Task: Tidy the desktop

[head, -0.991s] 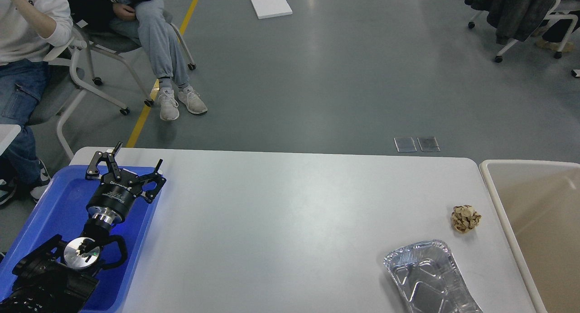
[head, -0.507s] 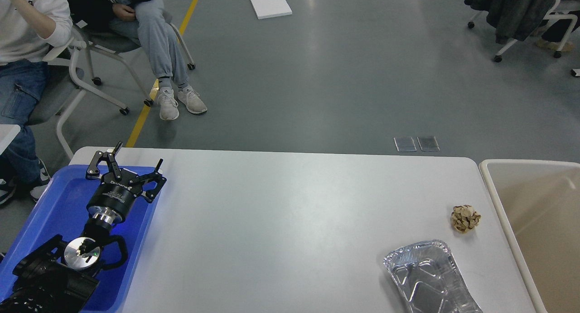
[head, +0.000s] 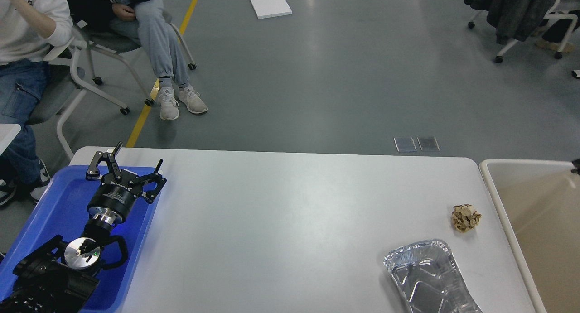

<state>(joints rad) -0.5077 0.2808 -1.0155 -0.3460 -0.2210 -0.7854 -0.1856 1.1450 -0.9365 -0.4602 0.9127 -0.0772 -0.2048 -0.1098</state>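
Grey floor fills the upper half of the frame, and below it you see the desktop [head: 281, 222], a wide white surface spanning the lower half from left to right.

At the lower left a blue tray [head: 54, 213] lies on the desktop's left end. Your left gripper [head: 131, 161] hangs over the tray's far edge, its two fingers spread wide apart and holding nothing. The arm behind it runs down to the bottom left corner.

Your right arm gives you almost nothing: only a small dark tip shows at the right edge of the frame, too little to say whether it belongs to that gripper.

At the lower right, a crumpled foil tray [head: 428, 279] sits on the desktop and runs off the bottom edge. Just above it and slightly right lies a ball of crumpled brown paper [head: 465, 218], apart from the foil. A beige bin [head: 498, 204] stands just beside the desktop's right edge, near the paper ball.

The middle of the desktop between the blue tray and the foil tray is bare.

In the upper left, two people sit on wheeled chairs [head: 90, 77] beside a yellow floor line [head: 149, 104]. A white board [head: 269, 2] lies on the floor at top centre.
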